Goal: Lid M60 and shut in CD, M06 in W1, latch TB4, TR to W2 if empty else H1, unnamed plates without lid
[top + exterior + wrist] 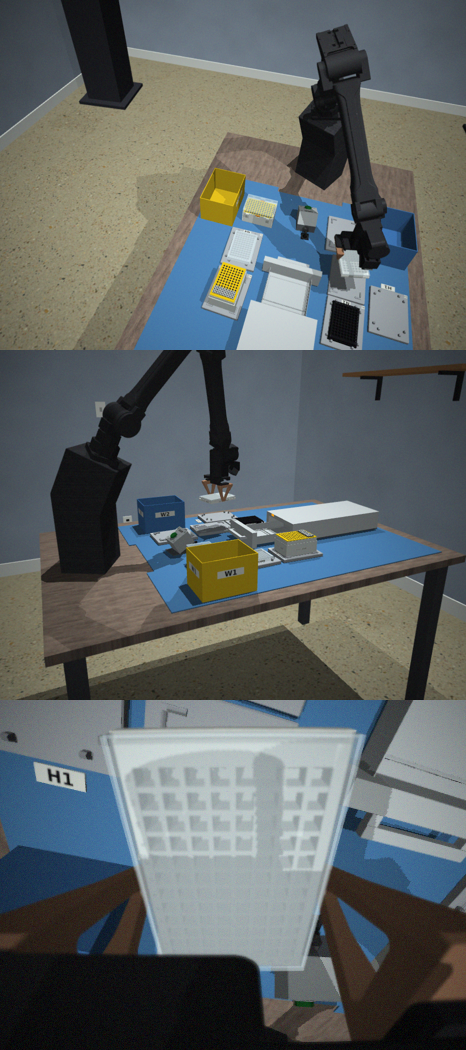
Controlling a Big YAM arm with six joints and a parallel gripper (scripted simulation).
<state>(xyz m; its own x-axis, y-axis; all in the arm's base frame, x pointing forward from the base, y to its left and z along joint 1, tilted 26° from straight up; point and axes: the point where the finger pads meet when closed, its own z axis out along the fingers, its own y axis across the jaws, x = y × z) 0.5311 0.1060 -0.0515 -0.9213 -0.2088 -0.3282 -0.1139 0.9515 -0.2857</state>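
Observation:
My gripper [352,259] is shut on the white assay plate [353,264], which has a clear lid on it. It holds the plate level, well above the bench, over an empty grey nest [344,287] beside the blue bin W2 [401,239]. In the wrist view the lidded plate [232,850] fills the middle between my brown fingers. In the exterior view the plate [217,497] hangs above the deck. The clear plate [242,246] lies in its nest near the yellow bin W1 [222,195]. The cooler drawer [288,282] stands open and empty.
The tip box TB4 [259,210] sits between W1 and the DONE key [307,217]. The tip rack TR [227,283] holds some tips. A black plate [342,324] lies beside the empty H1 nest [388,313]. The cooler housing [276,327] is at the front.

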